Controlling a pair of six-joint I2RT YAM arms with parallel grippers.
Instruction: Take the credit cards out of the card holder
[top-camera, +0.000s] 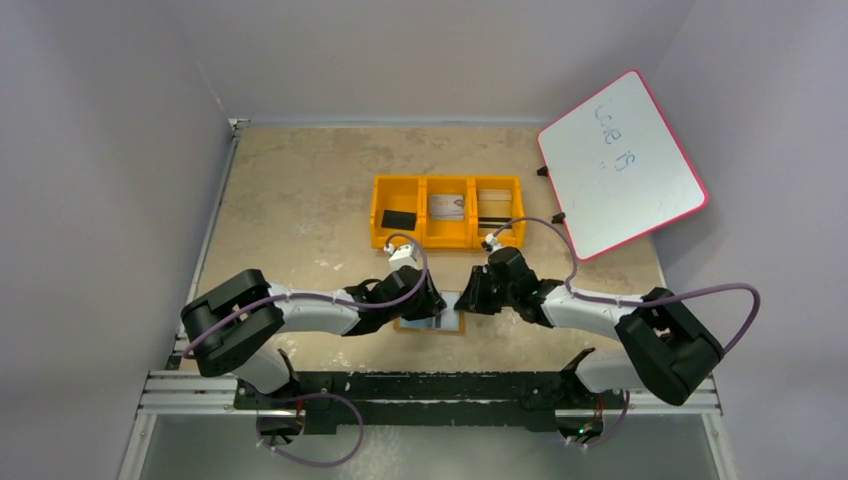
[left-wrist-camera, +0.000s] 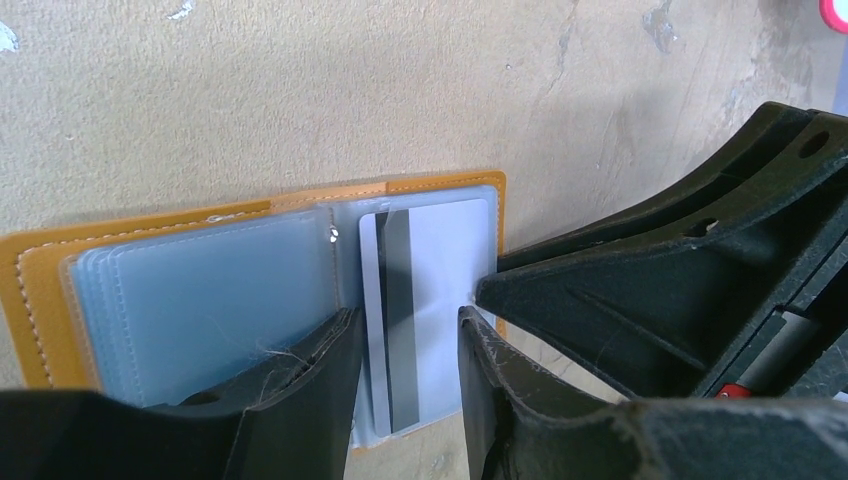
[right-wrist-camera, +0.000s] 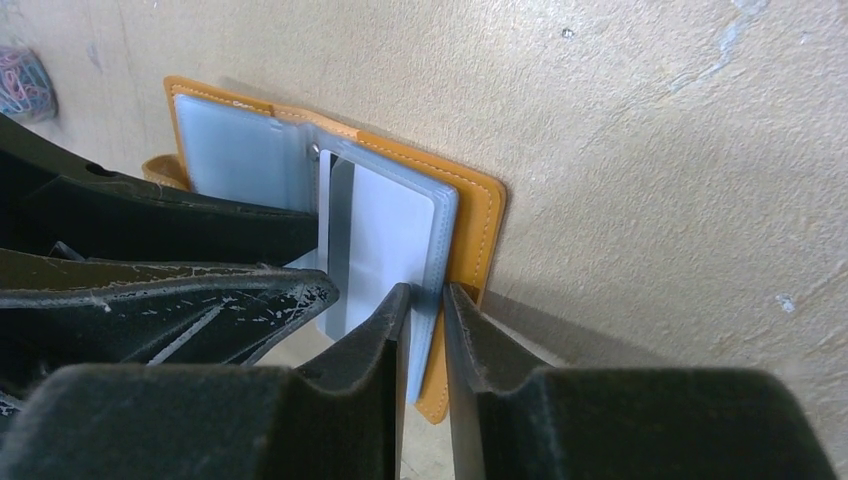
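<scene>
Closest to lens, left wrist view: black fingers of left gripper (left-wrist-camera: 405, 325), spread apart, gripping nothing, planted either side of a card (left-wrist-camera: 440, 270) with a dark stripe. Likely set so to grip the card and draw it out of the pocket. Holder near the table's front edge, between the two arms, tan cover down, blue-grey pockets (left-wrist-camera: 200, 300) up. Left stack of pockets apparently empty, though not certain. Card tucked in the right-hand pocket, not yet out. Further right: right gripper (right-wrist-camera: 428, 300), closed down to a narrow slit, pinching the outer edge of that pocket. Hard to tell whether pinching plastic alone or the card edge too. Judged the holding hand, placed at the outer side to steady the holder. Beyond, in overhead view: orange tray (top-camera: 395, 185), black block (top-camera: 398, 219) in left bin, loose cards (top-camera: 447, 206) in middle and right bins, presumably the drop-off. Far right, whiteboard (top-camera: 620, 165), propped at a tilt. Step in hand: extraction of seemingly the last card.
</scene>
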